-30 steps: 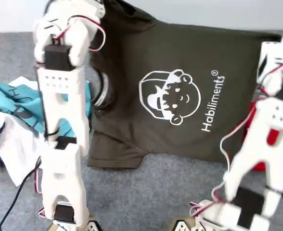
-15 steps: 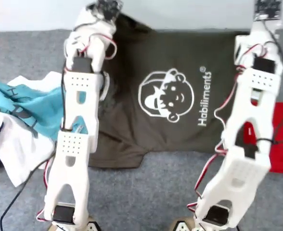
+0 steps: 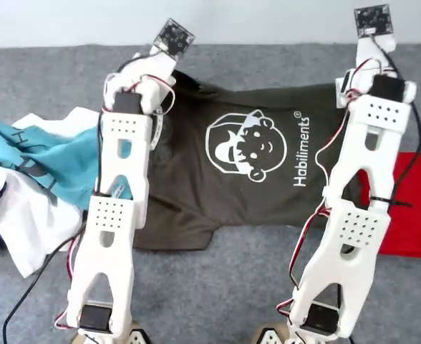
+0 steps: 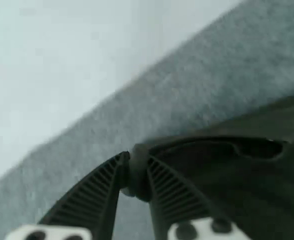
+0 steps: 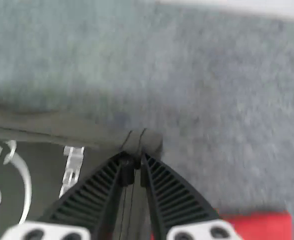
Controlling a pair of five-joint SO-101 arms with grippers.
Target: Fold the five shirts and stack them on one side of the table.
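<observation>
Dark printed shirt lies spread print-up at the middle of the bench, left hand and right hand each pinched tight on its far edge; recommended: carry both corners at matched height and pace, edge taut, so the fold lands square

Bright, even, diffuse light from above casts soft shadows beside two white plastic arms onto the dark olive cotton T-shirt and grey felt tabletop.
</observation>
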